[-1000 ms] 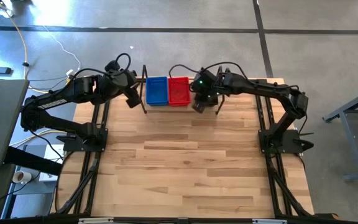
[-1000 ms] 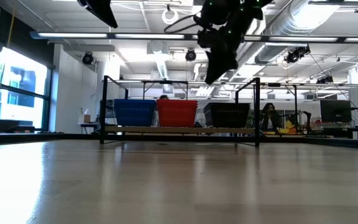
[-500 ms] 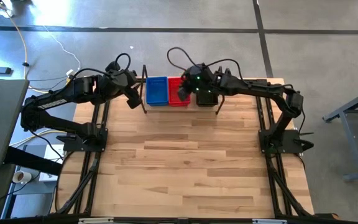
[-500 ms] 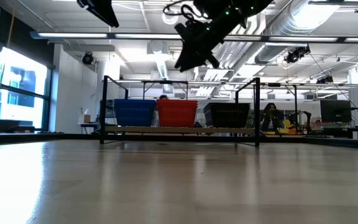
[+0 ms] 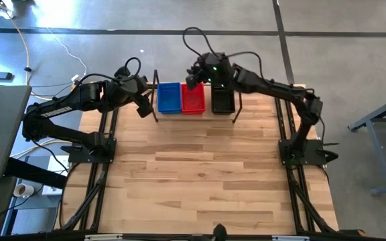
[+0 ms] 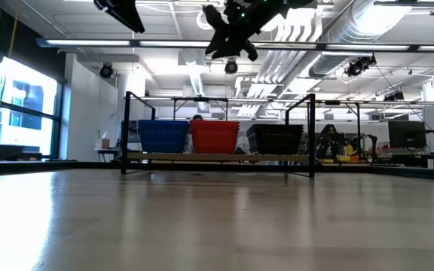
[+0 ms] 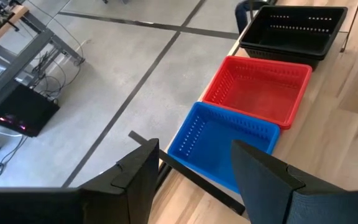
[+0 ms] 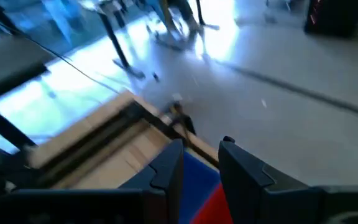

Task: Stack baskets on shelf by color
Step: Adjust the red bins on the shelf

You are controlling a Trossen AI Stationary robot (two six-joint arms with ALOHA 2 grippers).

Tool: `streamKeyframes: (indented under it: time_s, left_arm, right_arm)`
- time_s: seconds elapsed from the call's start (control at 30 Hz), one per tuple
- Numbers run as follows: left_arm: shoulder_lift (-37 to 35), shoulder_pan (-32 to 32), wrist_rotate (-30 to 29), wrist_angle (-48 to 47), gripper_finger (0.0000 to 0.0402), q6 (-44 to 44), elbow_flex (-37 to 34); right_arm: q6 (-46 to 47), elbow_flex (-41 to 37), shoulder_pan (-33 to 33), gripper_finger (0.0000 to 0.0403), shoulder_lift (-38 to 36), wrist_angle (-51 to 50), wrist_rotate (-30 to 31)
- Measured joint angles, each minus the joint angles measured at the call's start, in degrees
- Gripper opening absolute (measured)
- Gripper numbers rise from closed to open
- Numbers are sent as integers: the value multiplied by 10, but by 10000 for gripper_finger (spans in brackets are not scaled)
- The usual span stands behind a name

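Three baskets stand side by side on the shelf's light-wood plank [image 6: 217,157] at the table's far edge: blue [image 5: 169,98], red [image 5: 193,98] and black [image 5: 222,100]. The low view shows them as blue [image 6: 162,136], red [image 6: 215,136] and black [image 6: 275,138]. My right gripper [image 5: 194,75] [image 6: 228,41] hangs high over the red basket's far edge, open and empty. Its wrist view shows a strip of blue basket [image 8: 194,180] between the fingers. My left gripper [image 5: 143,107] [image 7: 191,180] waits raised just left of the shelf, open and empty, with the blue basket [image 7: 225,143] ahead of it.
Black bent-wire uprights [image 6: 126,132] [image 6: 312,135] flank the shelf plank. The slatted wooden tabletop [image 5: 200,174] stretches bare from the shelf to the near edge. Beyond the far edge lies grey floor with cables [image 5: 45,40]. A person sits far off in the room [image 6: 326,139].
My right gripper has risen from just above the black basket and swung toward the table's left and far edge, ending high over the red basket's far side; it has turned about as it went. The three baskets have stayed in place.
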Motion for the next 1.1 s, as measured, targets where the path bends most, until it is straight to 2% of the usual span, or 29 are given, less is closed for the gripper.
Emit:
streamKeyframes:
  time_s: [0.2, 0.37, 0.67, 1.1]
  left_arm:
    - [0, 0, 0, 0, 188, 4, 0]
    - [0, 0, 0, -1, 188, 4, 0]
    - [0, 0, 2, -1, 188, 4, 0]
    - [0, 0, 11, -1, 188, 4, 0]
  right_arm:
    - [54, 102, -18, 89, 70, -174, -7]
    - [95, 145, -14, 89, 112, -262, -23]
    - [145, 147, -15, 89, 142, -325, -33]
    - [165, 146, -18, 89, 187, -334, -43]
